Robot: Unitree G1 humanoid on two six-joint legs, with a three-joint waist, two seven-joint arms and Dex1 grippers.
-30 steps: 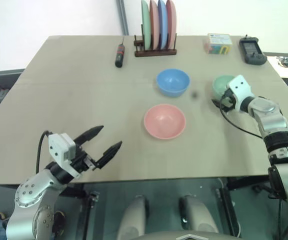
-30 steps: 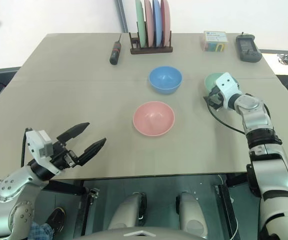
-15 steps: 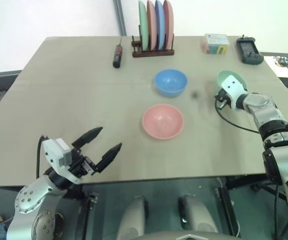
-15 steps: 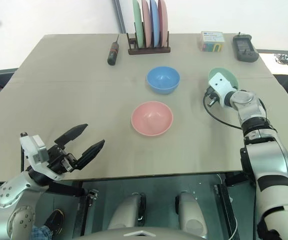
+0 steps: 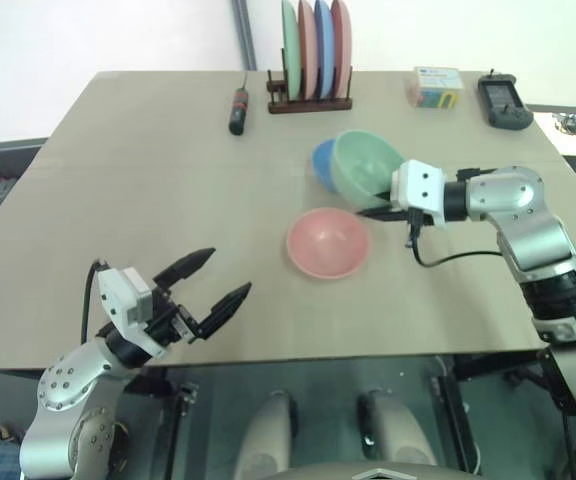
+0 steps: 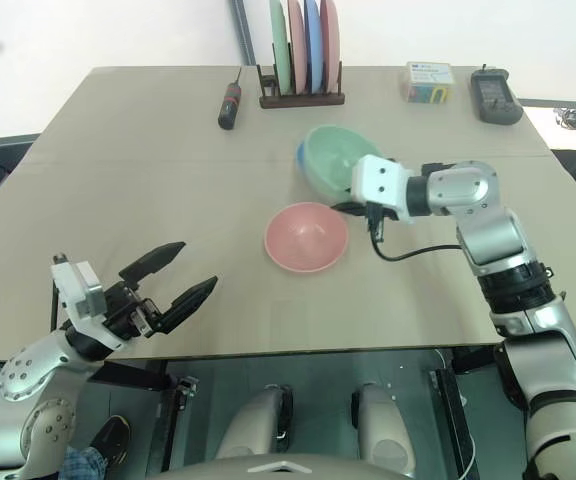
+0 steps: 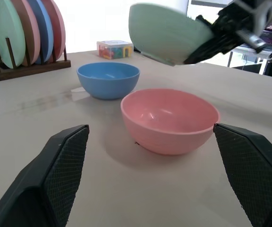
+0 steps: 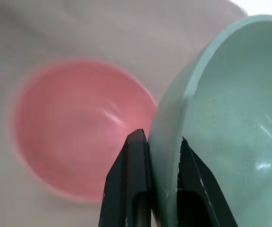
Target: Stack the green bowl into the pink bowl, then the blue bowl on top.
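Bowls: one green (image 5: 366,168), one pink (image 5: 328,242), one blue (image 5: 322,160).

So the pink bowl (image 5: 328,242) sits on the table (image 5: 148,190) about mid-way, with the blue bowl (image 5: 322,161) just behind it. The green bowl (image 5: 365,168) is up in the air, tilted, pinched at its rim by the right gripper (image 5: 376,206), in front of the blue one and above the pink one's far right edge. Along the back edge, left to right: a screwdriver (image 5: 239,108), a rack of plates (image 5: 314,52), a small box (image 5: 438,86), a handheld device (image 5: 504,100). The left gripper (image 5: 219,281) hangs spread wide at the near left edge, well apart from the bowls.
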